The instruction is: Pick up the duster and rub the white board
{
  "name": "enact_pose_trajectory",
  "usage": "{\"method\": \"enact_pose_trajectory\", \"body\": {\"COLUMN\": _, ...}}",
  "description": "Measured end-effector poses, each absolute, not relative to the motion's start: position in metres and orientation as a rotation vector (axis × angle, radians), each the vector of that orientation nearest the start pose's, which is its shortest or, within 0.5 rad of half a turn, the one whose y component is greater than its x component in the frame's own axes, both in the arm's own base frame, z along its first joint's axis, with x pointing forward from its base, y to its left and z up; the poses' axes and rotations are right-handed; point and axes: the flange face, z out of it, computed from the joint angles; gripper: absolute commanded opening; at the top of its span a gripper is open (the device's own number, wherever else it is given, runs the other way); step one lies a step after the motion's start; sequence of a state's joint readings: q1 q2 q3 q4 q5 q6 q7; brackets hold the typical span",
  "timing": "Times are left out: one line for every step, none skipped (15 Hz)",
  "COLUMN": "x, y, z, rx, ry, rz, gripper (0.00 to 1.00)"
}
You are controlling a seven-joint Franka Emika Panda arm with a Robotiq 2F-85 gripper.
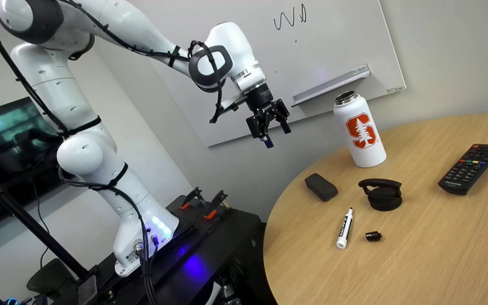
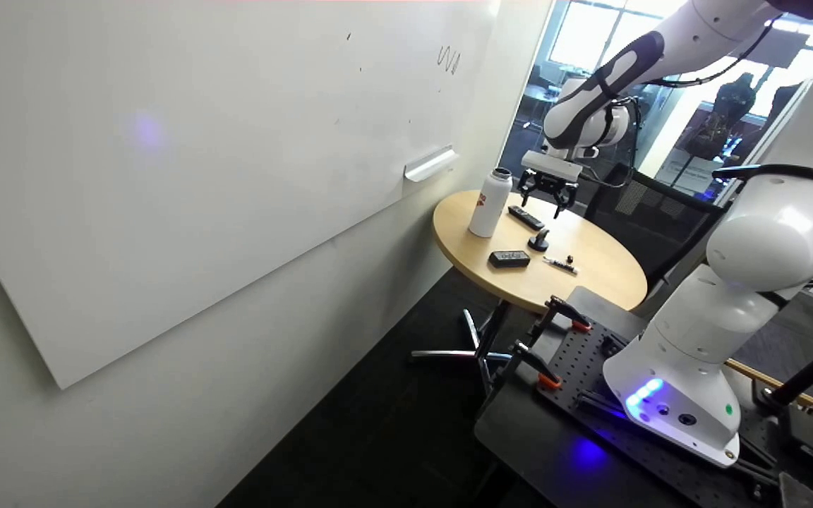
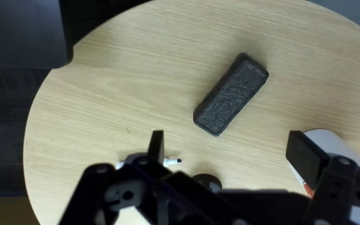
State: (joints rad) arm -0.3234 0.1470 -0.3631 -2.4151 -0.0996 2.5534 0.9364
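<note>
The duster is a small flat black block lying on the round wooden table. It also shows in an exterior view and in the wrist view, where it lies diagonally. The white board hangs on the wall behind the table, with dark letters near its top and a narrow grey ledge. It also fills much of an exterior view. My gripper is open and empty, held above the table and apart from the duster. In the wrist view its fingers are wide apart, with the duster beyond them.
A white bottle stands upright near the wall, close to the duster. A black lid, an uncapped marker, a small black cap and a black remote lie on the table. A chair stands behind.
</note>
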Motion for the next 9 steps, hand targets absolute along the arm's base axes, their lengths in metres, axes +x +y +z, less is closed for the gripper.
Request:
{"method": "enact_pose_trajectory", "body": {"x": 0.383, "y": -0.315, "z": 0.25, "rx": -2.259, "ry": 2.304, "rz": -0.021, "gripper": 1.0}}
{"method": "enact_pose_trajectory", "body": {"x": 0.384, "y": -0.314, "z": 0.244, "rx": -2.18, "ry": 2.348, "rz": -0.016, "gripper": 1.0}}
{"method": "enact_pose_trajectory", "body": {"x": 0.384, "y": -0.314, "z": 0.237, "rx": -2.099, "ry": 2.389, "rz": -0.009, "gripper": 1.0}}
{"method": "enact_pose_trajectory", "body": {"x": 0.384, "y": -0.315, "z": 0.228, "rx": -2.02, "ry": 2.427, "rz": -0.008, "gripper": 1.0}}
{"method": "enact_pose_trajectory", "body": {"x": 0.384, "y": -0.316, "z": 0.22, "rx": -1.943, "ry": 2.462, "rz": -0.013, "gripper": 1.0}}
{"method": "enact_pose_trajectory", "body": {"x": 0.383, "y": -0.318, "z": 0.211, "rx": -1.864, "ry": 2.499, "rz": -0.024, "gripper": 1.0}}
{"method": "enact_pose_trajectory", "body": {"x": 0.382, "y": -0.322, "z": 0.202, "rx": -1.786, "ry": 2.537, "rz": -0.039, "gripper": 1.0}}
{"method": "enact_pose_trajectory", "body": {"x": 0.381, "y": -0.326, "z": 0.194, "rx": -1.713, "ry": 2.574, "rz": -0.054, "gripper": 1.0}}
{"method": "enact_pose_trajectory", "body": {"x": 0.38, "y": -0.331, "z": 0.186, "rx": -1.641, "ry": 2.61, "rz": -0.071, "gripper": 1.0}}
